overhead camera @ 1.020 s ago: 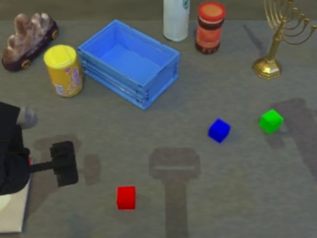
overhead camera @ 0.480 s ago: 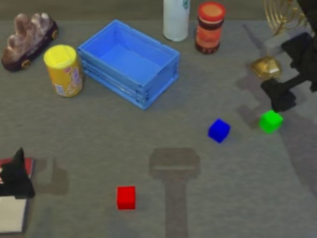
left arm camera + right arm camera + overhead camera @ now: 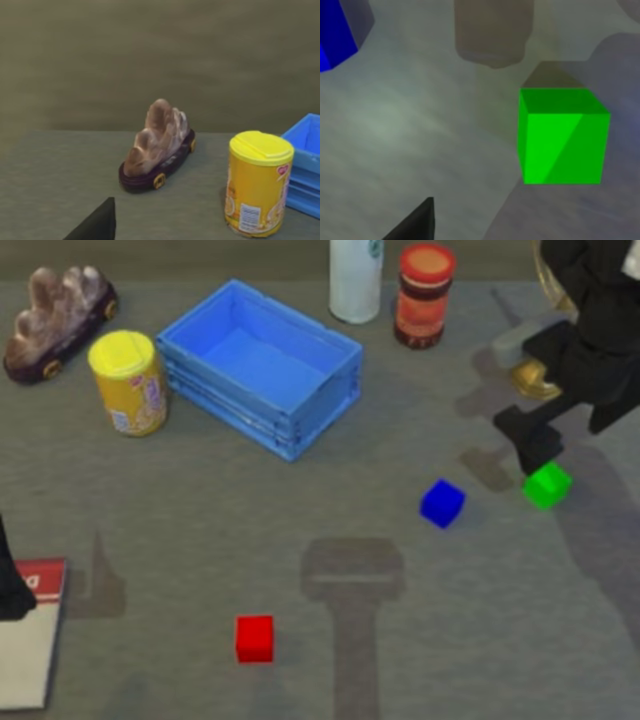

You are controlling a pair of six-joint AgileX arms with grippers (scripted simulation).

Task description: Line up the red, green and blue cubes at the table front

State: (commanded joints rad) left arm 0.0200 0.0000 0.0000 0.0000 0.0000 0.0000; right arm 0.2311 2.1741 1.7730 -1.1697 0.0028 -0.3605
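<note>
Right pincer (image 3: 535, 452) above the green cube (image 3: 547, 484), not touching; finger state: cannot tell. Blue cube (image 3: 442, 503) nearby. Left arm parked at desk (image 3: 200, 540) left edge.

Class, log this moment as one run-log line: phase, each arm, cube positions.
phase: approach green cube | right gripper: above it, not gripping | left arm: parked, left edge | red cube: front | blue cube: left of green
</note>
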